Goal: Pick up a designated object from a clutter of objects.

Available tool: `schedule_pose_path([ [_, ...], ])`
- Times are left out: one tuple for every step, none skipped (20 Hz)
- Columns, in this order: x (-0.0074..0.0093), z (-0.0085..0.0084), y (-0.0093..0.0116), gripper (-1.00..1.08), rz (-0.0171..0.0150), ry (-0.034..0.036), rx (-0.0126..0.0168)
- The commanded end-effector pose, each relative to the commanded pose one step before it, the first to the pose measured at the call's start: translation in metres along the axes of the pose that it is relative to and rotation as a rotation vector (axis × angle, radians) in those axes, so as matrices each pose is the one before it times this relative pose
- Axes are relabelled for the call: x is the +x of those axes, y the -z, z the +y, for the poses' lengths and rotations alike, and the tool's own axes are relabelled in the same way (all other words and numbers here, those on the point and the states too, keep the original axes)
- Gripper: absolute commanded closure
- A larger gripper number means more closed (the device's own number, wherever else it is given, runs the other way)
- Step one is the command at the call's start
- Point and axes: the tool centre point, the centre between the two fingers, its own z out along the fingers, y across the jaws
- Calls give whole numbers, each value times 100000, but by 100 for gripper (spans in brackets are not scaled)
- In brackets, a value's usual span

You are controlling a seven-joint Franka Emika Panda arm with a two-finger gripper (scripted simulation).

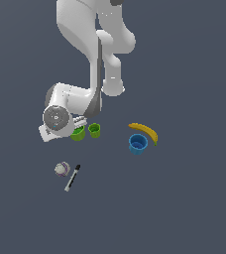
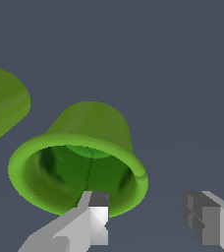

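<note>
"Cup position?"

"Larger green cup point(image 2: 79, 162) sits upright beside the smaller green cup point(image 2: 3, 106), and my gripper point(image 2: 148, 216) is spread open and empty; one finger point(image 2: 97, 214) overlaps its rim, the other stands clear outside."

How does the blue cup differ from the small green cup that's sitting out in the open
The blue cup is clearly wider than the small green cup. The blue cup is blue, the small green cup lime green. The blue cup sits right next to the banana, toward the exterior view's right, while the small green cup sits beside the larger green cup, close to the hand. Both stand upright with open mouths up.
</note>
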Motion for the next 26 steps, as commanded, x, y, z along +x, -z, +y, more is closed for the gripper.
schedule_pose_path([
  [-13,-7,-638,-20,-119,115,57],
  [-14,-1,-405,-20,-29,62,6],
  [2,-11,-464,-20,-46,110,14],
  [-18,-8,-403,-20,-22,64,11],
  [-11,-11,-331,-20,-20,65,13],
  [-34,-3,-249,-20,0,0,0],
  [14,-14,-189,-20,-22,80,18],
  [-15,-2,-106,-20,0,0,0],
  [-5,-1,-35,-20,0,0,0],
  [0,0,0,108,0,0,0],
  [0,0,0,108,0,0,0],
  [0,0,0,108,0,0,0],
  [0,0,0,108,0,0,0],
  [0,0,0,108,0,0,0],
  [0,0,0,108,0,0,0],
  [0,0,0,108,0,0,0],
  [0,0,0,108,0,0,0],
  [0,0,0,108,0,0,0],
  [0,0,0,108,0,0,0],
  [36,1,66,108,87,35,-75],
  [22,15,51,108,97,-76,-38],
  [72,40,156,108,295,-215,-122],
  [115,66,263,108,497,-363,-206],
  [161,93,368,108,695,-508,-288],
  [208,120,473,108,891,-652,-370],
  [252,146,579,108,1090,-798,-453],
])
